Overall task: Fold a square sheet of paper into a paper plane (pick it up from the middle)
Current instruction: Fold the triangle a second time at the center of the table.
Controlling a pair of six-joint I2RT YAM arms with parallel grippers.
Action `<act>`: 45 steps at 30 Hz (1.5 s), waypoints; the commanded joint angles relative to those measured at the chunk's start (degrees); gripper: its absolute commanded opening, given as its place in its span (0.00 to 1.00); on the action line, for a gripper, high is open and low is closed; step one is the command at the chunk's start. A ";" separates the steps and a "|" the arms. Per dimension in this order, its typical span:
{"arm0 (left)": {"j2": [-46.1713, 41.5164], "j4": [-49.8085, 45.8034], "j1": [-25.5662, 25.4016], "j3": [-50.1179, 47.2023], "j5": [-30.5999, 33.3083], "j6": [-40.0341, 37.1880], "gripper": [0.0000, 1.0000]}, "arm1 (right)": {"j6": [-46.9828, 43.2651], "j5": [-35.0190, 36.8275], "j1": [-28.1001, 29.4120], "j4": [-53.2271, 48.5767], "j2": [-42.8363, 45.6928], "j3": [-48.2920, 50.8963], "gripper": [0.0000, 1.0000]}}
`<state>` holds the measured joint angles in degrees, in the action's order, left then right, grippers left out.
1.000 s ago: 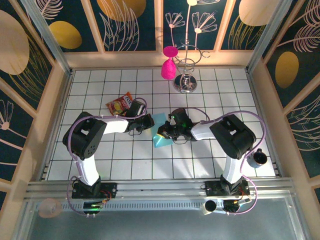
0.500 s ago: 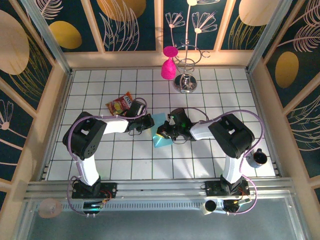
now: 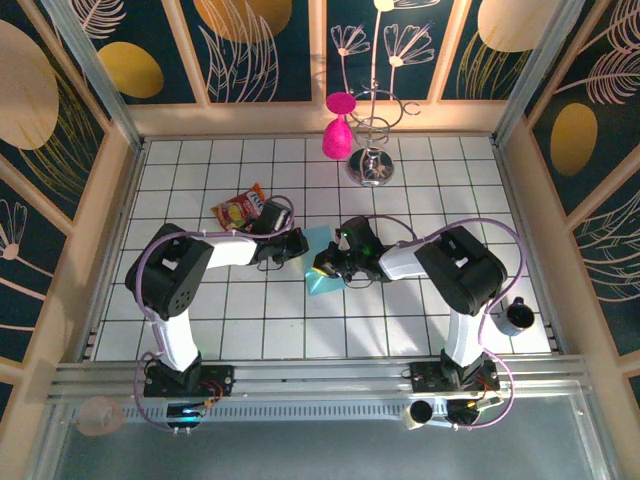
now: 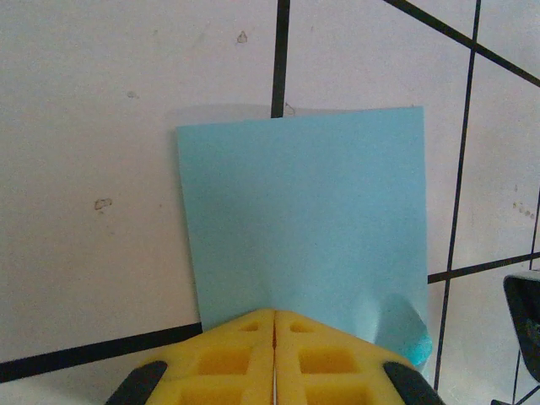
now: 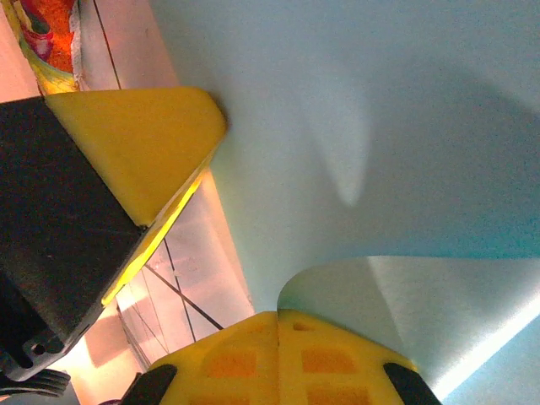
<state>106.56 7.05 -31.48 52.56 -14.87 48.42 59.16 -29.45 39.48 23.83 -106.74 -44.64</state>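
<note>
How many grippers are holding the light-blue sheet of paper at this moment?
2. The left gripper is shut on one edge of the square sheet of paper; the right gripper is shut on its curled-up corner.

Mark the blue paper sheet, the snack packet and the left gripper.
blue paper sheet (image 4: 304, 211): left wrist view, its flat middle.
snack packet (image 3: 240, 210): top external view, wrapper centre.
left gripper (image 4: 274, 316): left wrist view, where the fingertips meet.

L end effector (image 3: 296, 247) & R end effector (image 3: 324, 266) sat close, tips nearly meeting at paper sheet (image 3: 321, 286); little room btwn. Snack packet (image 3: 241, 210) lay just beyond L end effector. Wire stand (image 3: 372, 160) & pink glass (image 3: 337, 132) stood well beyond both. Bench (image 3: 260, 320) tiles behind them, toward bases, lay open.
</note>
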 commanded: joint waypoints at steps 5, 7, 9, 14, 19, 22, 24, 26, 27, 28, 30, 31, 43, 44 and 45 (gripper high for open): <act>0.05 -0.19 0.23 -1.14 0.61 0.26 0.08 | 0.96 1.77 0.41 0.43 -0.86 -0.49 0.00; -0.02 -0.20 0.25 -1.23 0.77 0.29 0.08 | 1.01 1.85 0.42 0.48 -0.83 -0.46 0.00; -0.08 -0.20 0.22 -1.27 0.79 0.27 0.08 | 1.02 1.94 0.42 0.49 -0.59 -0.35 0.00; 0.05 -0.20 0.28 -1.32 0.87 0.41 0.08 | 0.97 1.94 0.38 0.84 -0.29 -0.10 0.00; 0.05 -0.28 0.25 -1.31 1.15 0.44 0.08 | 1.16 2.30 0.31 1.20 0.43 0.62 0.00; 0.13 -0.28 0.26 -1.32 1.16 0.57 0.08 | 1.28 2.29 0.33 1.48 0.66 0.83 0.00; 0.11 -0.28 0.21 -1.31 1.16 0.56 0.08 | 1.27 2.30 0.33 1.44 0.74 0.92 0.00; 0.14 -0.28 0.21 -1.31 1.24 0.53 0.08 | 1.25 2.38 0.24 1.48 0.88 0.96 0.00; 0.13 -0.28 0.24 -1.31 1.22 0.53 0.08 | 1.23 2.38 0.24 1.39 0.85 0.96 0.00; 0.13 -0.28 0.21 -1.21 1.17 0.53 0.08 | 1.17 2.38 0.24 1.39 0.84 0.96 0.00; 0.21 -0.06 0.25 -1.23 0.91 0.63 0.08 | 1.09 2.16 0.24 1.17 0.43 0.72 0.00; 0.20 -0.02 0.28 -1.19 0.73 0.63 0.08 | 1.16 2.05 0.24 1.07 0.19 0.64 0.00; -0.09 0.51 0.26 -0.87 -0.34 0.69 0.08 | 0.84 1.55 0.24 -0.53 -1.12 -0.17 0.00; -0.16 0.51 0.21 -0.96 -0.34 0.71 0.08 | 0.82 1.59 0.24 -0.72 -1.17 -0.26 0.00; -0.33 0.51 0.20 -0.88 -0.34 0.69 0.08 | 0.83 1.66 0.24 -0.99 -1.19 -0.27 0.00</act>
<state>106.56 7.60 -31.48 52.29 -14.76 48.47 59.53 -28.53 39.48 23.99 -106.91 -44.47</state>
